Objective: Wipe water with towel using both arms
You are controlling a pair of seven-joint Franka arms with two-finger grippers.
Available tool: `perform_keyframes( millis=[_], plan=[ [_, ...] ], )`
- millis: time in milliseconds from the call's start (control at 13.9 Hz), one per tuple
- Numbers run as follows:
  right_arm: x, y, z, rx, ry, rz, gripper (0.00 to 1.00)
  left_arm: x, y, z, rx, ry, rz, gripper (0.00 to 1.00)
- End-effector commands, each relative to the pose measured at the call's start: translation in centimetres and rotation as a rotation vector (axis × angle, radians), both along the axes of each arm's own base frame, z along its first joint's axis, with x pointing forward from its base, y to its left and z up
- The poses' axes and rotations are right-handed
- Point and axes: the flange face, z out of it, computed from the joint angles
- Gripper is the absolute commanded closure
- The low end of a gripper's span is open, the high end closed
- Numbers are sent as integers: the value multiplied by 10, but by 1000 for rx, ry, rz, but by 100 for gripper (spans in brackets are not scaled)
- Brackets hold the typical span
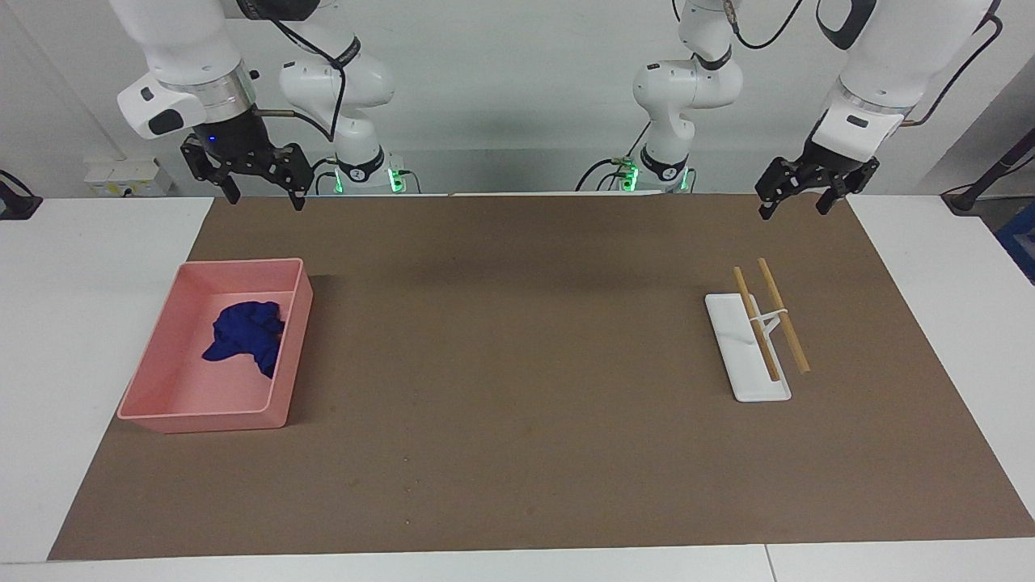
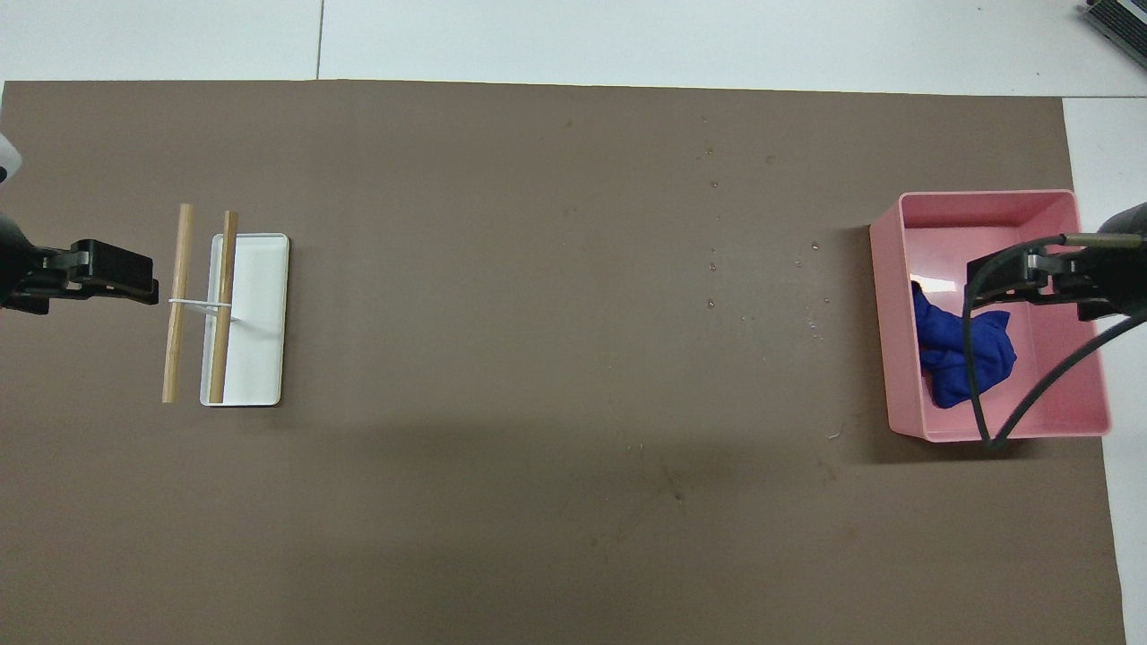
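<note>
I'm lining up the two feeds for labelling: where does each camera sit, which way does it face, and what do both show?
Facing view: high across the table, looking at the robots; both arms show in part, right gripper and left gripper raised and open near their bases.
Overhead view: high above the robots' end, looking steeply down; only the left gripper and right gripper with its cable show.
Shared: brown mat, pink bin holding the towel, white tray with two sticks, turned half around.
</note>
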Motion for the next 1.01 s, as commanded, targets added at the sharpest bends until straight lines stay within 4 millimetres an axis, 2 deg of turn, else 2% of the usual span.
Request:
perform_keyframes(
  millis=[0, 938],
  plan=[
    [-16, -2, -6, -4, 11, 21, 0, -4, -2, 5, -14, -13, 9, 0],
    [-14, -4, -9, 1, -15, 41, 0, -4, -2, 5, -14, -13, 9, 0]
  ],
)
